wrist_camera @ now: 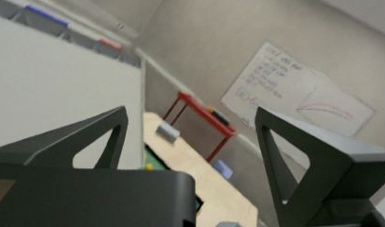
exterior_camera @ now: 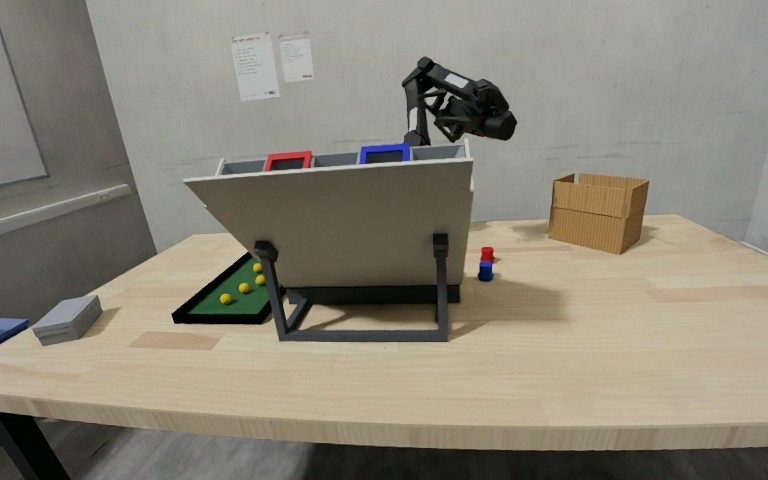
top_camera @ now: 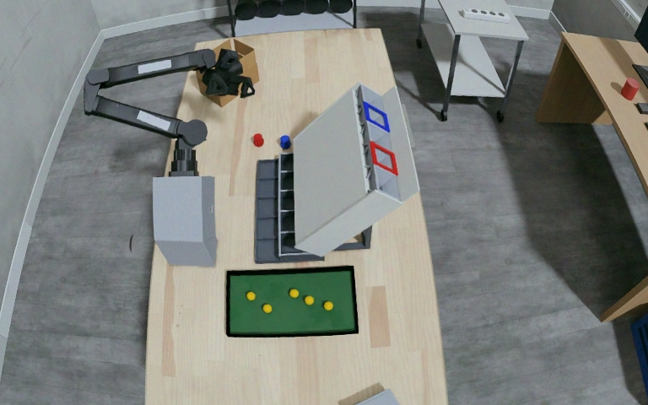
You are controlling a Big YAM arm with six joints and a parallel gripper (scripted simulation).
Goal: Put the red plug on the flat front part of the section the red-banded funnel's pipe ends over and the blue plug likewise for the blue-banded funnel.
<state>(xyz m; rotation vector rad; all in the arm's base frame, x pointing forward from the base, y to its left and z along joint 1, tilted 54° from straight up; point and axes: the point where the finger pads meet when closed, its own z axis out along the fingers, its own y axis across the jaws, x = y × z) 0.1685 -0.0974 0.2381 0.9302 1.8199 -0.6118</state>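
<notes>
The red plug (top_camera: 257,139) (exterior_camera: 486,253) and the blue plug (top_camera: 284,142) (exterior_camera: 484,271) stand side by side on the table beside the grey sloped cover (top_camera: 327,170) (exterior_camera: 340,220) (wrist_camera: 61,90). The red-banded funnel (top_camera: 373,153) (exterior_camera: 288,154) and the blue-banded funnel (top_camera: 366,112) (exterior_camera: 384,146) sit in the top row. The dark sectioned tray (top_camera: 266,210) lies under the cover's low edge. Several yellow marbles (top_camera: 293,293) (exterior_camera: 243,287) lie in the green tray (top_camera: 291,269) (exterior_camera: 209,303). My gripper (top_camera: 231,90) (exterior_camera: 444,115) (wrist_camera: 191,113) is open and empty, high over the cardboard box, facing the cover.
A cardboard box (top_camera: 245,52) (exterior_camera: 599,211) stands at the table's far end under my arm. A tall grey box (top_camera: 184,218) stands by the arm's base. A small grey box (exterior_camera: 67,318) (wrist_camera: 167,131) lies near the other end of the table.
</notes>
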